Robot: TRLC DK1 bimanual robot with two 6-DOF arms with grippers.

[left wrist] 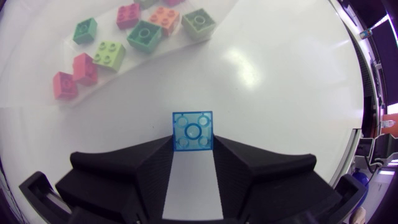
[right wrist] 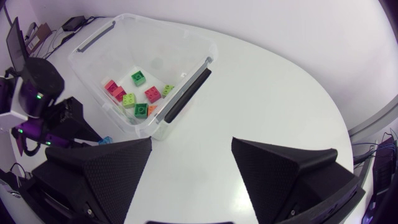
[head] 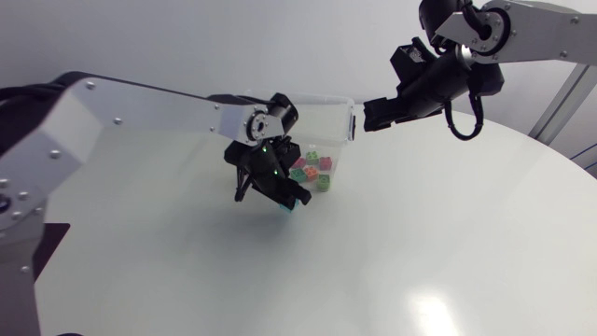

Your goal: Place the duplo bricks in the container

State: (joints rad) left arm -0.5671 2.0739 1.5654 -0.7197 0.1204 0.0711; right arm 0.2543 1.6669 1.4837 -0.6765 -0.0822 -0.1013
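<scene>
I judged the step in hand to be the transfer of one brick to the container. I found the left gripper (left wrist: 193,148) clenched on a blue brick (left wrist: 193,131), a finger against each side. The brick sat outside the container (head: 328,101), just beside its near wall. Whether it rested on the table (head: 448,243) or hung clear of it I could not tell. Several bricks (right wrist: 138,78) already lay inside. The right gripper (right wrist: 191,143) hovered at the container's right end, jaws spread wide and empty. The next move, I judged, called for a lift above the rim, travel far-ward over the opening, then release.
</scene>
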